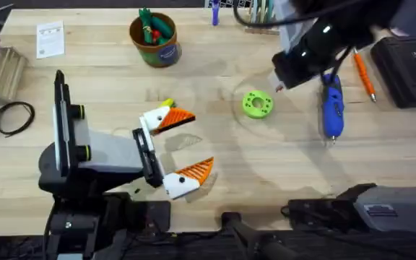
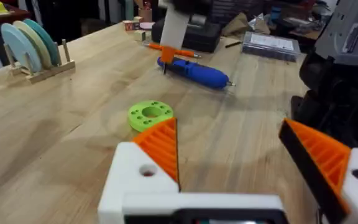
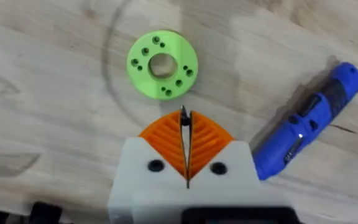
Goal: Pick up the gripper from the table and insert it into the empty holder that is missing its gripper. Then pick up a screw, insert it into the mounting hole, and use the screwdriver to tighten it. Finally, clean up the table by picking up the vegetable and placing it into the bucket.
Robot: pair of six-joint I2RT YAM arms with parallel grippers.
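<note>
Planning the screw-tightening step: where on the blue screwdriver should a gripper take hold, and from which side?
Grip the blue screwdriver around its thick mid-body, coming straight down from above. It lies flat on the table, so both long sides are free for fingers; the thin metal bit at the near end is probably too slim to hold. The right gripper, pads shut, is nearest.

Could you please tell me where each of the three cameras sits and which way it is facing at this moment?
Overhead: above the arms' bases, looking down and forward over the table; shows the left gripper open, fingers spread.
Left wrist: low, looking across the table at the green disc and the screwdriver; own orange fingers in front.
Right wrist: looking straight down; right gripper shut.
Shared: all three show the disc and screwdriver.
</note>
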